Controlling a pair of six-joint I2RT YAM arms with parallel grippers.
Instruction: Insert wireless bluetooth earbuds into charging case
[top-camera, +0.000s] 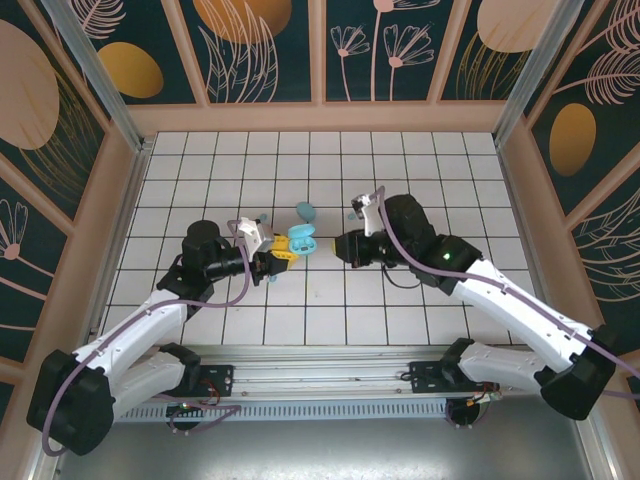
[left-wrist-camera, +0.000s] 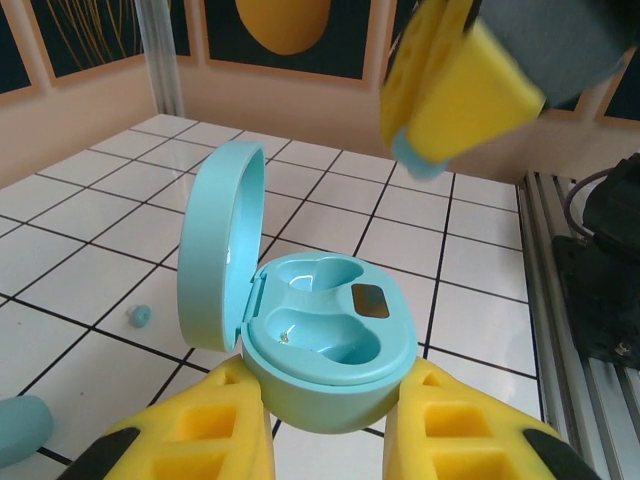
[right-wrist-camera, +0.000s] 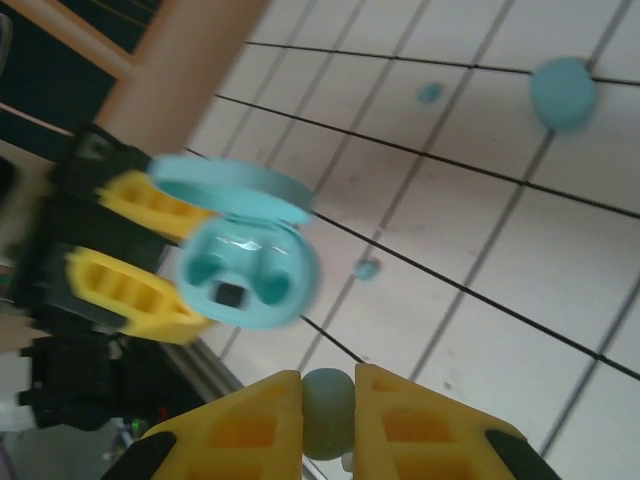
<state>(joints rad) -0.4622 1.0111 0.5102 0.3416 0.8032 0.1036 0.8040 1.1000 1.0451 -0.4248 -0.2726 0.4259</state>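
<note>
**Top external view:** the left gripper is clenched on the open, light-blue charging case over the white tiled table. The right gripper faces the charging case from just to its right, and a closed case lies on the tiles just beyond it. **Left wrist view:** the left gripper's yellow fingers clamp the base of the charging case from both sides, and its lid stands upright on the left. Inside the case are two hollow wells and a small dark rectangle, any marking on it too small to read. Above and right of the case, the right gripper is pinched shut on a light-blue earbud, which is blurred. A loose earbud lies on the tiles left of the case. **Right wrist view:** the earbud sits gripped between the right gripper's fingers, below the charging case. One loose earbud lies just right of the case. Another lies farther off, near the closed case.
</note>
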